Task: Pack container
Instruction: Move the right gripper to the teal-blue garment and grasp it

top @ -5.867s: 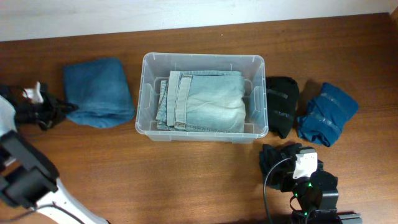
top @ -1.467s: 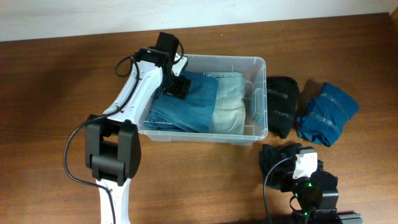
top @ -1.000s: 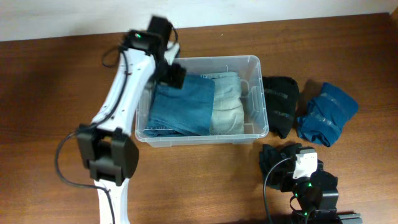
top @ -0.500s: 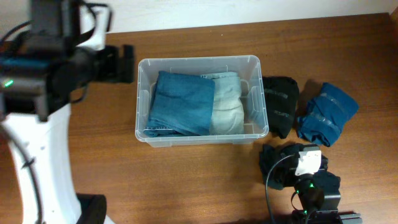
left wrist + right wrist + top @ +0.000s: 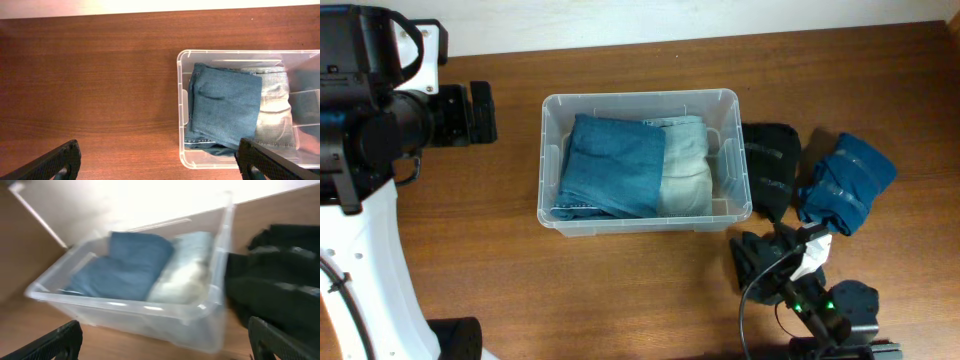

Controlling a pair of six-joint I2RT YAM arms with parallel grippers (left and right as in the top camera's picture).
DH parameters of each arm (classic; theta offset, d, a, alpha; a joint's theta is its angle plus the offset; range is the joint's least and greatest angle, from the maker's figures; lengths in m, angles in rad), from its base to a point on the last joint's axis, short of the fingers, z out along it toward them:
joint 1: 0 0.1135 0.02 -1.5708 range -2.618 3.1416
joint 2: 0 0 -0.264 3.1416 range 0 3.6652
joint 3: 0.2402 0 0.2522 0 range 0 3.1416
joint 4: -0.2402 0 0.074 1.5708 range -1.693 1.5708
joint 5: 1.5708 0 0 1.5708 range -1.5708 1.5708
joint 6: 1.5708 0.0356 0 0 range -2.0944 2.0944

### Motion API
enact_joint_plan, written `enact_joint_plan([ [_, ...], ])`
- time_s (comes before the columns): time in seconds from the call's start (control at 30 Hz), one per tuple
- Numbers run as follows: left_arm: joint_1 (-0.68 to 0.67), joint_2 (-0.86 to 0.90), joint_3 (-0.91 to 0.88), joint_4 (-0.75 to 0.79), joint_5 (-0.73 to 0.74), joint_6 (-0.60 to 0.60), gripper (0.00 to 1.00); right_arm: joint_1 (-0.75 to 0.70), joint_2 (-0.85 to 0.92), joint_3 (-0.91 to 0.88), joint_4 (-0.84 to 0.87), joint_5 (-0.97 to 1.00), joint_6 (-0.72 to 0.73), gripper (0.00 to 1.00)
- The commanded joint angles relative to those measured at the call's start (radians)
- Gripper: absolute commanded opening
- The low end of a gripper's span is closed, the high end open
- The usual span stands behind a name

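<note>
The left tool (image 5: pixel 472 112) is hanging wide-jawed, left of the container (image 5: pixel 640 98), while the right tool (image 5: pixel 760 264) is sitting spread apart off its near right corner.

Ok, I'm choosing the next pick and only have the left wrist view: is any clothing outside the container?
Observer: Yes, a black garment lies beside the right end of the container, past your frame.
Operator: Anything beyond it?
Observer: A folded blue garment, further right, next to the black one.
Operator: And the right gripper?
Observer: The right gripper is open and empty, on the robot's side of the black garment, facing the container.
</note>
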Motion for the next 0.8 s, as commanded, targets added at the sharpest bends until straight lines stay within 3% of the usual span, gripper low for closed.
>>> enact_joint_plan([
  [0.0,0.004,-0.018,-0.004,0.000,-0.010,-0.006,0.99,-0.008,0.040,0.131,0.001,-0.068,0.064,0.98],
  [0.27,0.004,-0.018,-0.004,0.000,-0.010,-0.006,1.00,-0.008,0.449,0.543,-0.294,0.262,0.048,0.98],
  [0.5,0.004,-0.018,-0.004,-0.001,-0.010,-0.006,1.00,-0.008,0.893,0.945,-0.507,0.119,-0.114,0.99],
  [0.63,0.005,-0.018,-0.004,0.000,-0.010,-0.006,0.99,-0.064,1.090,1.110,-0.616,0.122,-0.062,0.99],
  [0.77,0.004,-0.018,-0.004,-0.001,-0.010,-0.006,0.99,-0.224,1.275,1.212,-0.676,0.114,-0.022,0.98],
])
